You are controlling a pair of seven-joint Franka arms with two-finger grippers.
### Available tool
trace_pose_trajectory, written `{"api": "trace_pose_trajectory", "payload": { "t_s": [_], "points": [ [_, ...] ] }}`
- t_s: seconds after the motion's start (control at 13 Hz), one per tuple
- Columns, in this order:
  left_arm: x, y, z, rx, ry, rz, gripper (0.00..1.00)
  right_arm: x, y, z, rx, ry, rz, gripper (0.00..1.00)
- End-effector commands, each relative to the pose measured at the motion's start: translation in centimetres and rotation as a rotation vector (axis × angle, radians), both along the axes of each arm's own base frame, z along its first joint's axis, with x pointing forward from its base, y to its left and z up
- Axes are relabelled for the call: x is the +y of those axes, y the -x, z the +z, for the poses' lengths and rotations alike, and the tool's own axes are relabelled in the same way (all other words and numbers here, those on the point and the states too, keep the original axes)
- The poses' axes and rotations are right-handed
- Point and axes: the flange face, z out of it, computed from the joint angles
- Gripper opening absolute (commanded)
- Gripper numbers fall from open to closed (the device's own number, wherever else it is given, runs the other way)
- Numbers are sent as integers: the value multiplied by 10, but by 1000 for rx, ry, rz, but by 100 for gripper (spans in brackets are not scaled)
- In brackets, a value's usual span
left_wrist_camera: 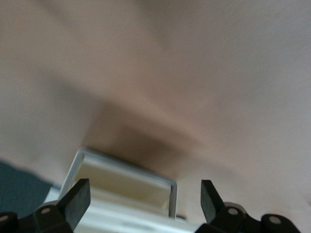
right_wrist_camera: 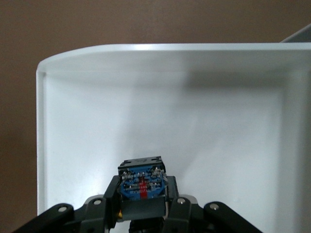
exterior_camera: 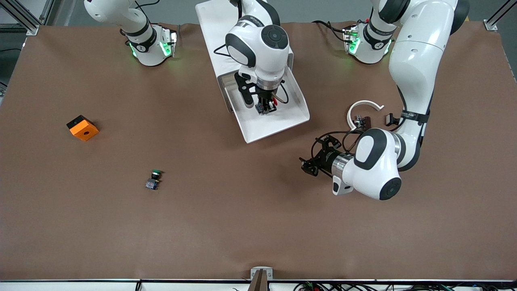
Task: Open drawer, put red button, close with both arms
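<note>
R gripper (exterior_camera: 266,106) is clamped on the red button (exterior_camera: 270,103), fingers (right_wrist_camera: 112,194) pinching its block base, and it hangs inside the pulled-out drawer (exterior_camera: 258,127), low over the white floor. In the right wrist view the button (right_wrist_camera: 142,182) shows its blue underside w/ contacts; the red cap peeks out at the side in the front view. Can't tell if the button touches the drawer floor.

Drawer walls ring the gripper on three sides; rounded front lip (right_wrist_camera: 160,47) is nearest the front camera, w/ bare white floor between it and the button. The cabinet (exterior_camera: 214,24) sits just above the drawer in the front view, partly covered by the R arm (exterior_camera: 258,44).

L gripper (exterior_camera: 314,161) has its jaws spread wide, nothing in them, well above bare table toward the L arm's end, near the drawer's front corner. Its wrist view shows both fingertips (left_wrist_camera: 77,196) and the drawer's edge (left_wrist_camera: 124,182), blurred.

Other stuff: white C-shaped ring (exterior_camera: 360,109) beside the L arm (exterior_camera: 412,81); green button (exterior_camera: 154,179) and orange block (exterior_camera: 82,127) toward the R arm's end, well apart from the drawer. Brown table (exterior_camera: 258,226) is open nearer the camera.
</note>
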Motion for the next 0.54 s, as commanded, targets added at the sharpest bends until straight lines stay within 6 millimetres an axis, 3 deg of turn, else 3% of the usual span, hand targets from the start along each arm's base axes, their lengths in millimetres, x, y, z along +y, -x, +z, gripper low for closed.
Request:
{"api": "trace_pose_trajectory", "payload": {
  "t_s": [0.0,0.23,0.38,0.46],
  "points": [
    [-9,-3,9,-144,-20,-90,100,6,-3,-2,-24,6,-15,0],
    [-23,-8,14,-286,-92,-152,100,7,-9,-13,-30,1,-22,0],
    [-41,-3,37,-391,-125,-272,100,8,-13,-12,-33,-5,-25,0],
    [-44,-2,39,-408,-145,-297,100,10,-15,-14,-35,-5,-27,0]
  ]
}}
